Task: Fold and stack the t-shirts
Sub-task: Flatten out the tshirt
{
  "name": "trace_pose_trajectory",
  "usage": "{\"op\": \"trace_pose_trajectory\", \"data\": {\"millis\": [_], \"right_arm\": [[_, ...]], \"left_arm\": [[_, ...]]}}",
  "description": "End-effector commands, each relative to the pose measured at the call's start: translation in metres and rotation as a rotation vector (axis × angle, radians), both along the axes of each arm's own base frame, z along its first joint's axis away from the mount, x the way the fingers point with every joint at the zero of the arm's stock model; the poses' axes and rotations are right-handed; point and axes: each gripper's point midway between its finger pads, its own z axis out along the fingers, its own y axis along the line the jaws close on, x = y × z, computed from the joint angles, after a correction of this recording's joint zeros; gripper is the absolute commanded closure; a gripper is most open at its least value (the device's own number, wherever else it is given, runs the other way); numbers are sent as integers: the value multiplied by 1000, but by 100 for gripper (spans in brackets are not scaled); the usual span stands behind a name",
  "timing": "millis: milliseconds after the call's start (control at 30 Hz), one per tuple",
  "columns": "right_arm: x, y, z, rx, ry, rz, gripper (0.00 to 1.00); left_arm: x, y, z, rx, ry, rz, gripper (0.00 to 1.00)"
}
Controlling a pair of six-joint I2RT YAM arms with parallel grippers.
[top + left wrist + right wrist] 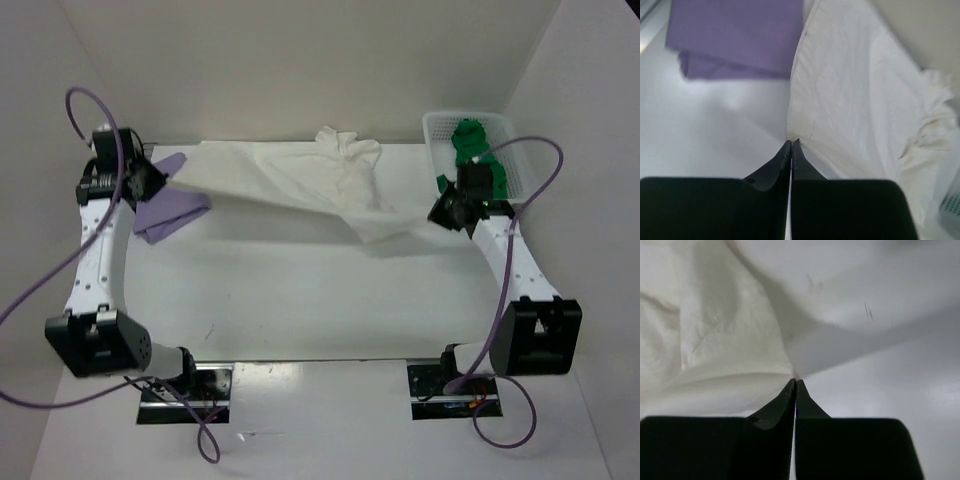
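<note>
Step in hand, I judge: spreading the cream t-shirt [320, 185]. The left jaws and right jaws are each pinched tight on 1 edge, stretching it above the worktop [300, 300]. The lavender t-shirt [170, 212] lies folded at the left, and the green t-shirt [468, 140] sits in the mesh basket [435, 125]. The next move calls for lowering it flat.

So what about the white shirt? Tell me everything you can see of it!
The white shirt is soft, cream, wrinkly cloth. It is spread wide across the back of the table, not folded. The left fingers pinch one end, next to the purple shirt, and the right fingers pinch the other. Its front edge is pulled tight between them and looks lifted, with a shadow underneath. The far part is bunched up.
</note>
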Motion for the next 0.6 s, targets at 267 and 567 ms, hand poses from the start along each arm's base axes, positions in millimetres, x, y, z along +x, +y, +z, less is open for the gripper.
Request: {"op": "trace_pose_trajectory", "data": {"millis": [267, 567], "right_arm": [[-156, 55, -20, 276, 249, 135, 100], [-165, 65, -25, 226, 277, 140, 100]], "left_arm": [[-147, -40, -129, -130, 366, -52, 100], [-157, -57, -156, -237, 400, -101, 100]]}}
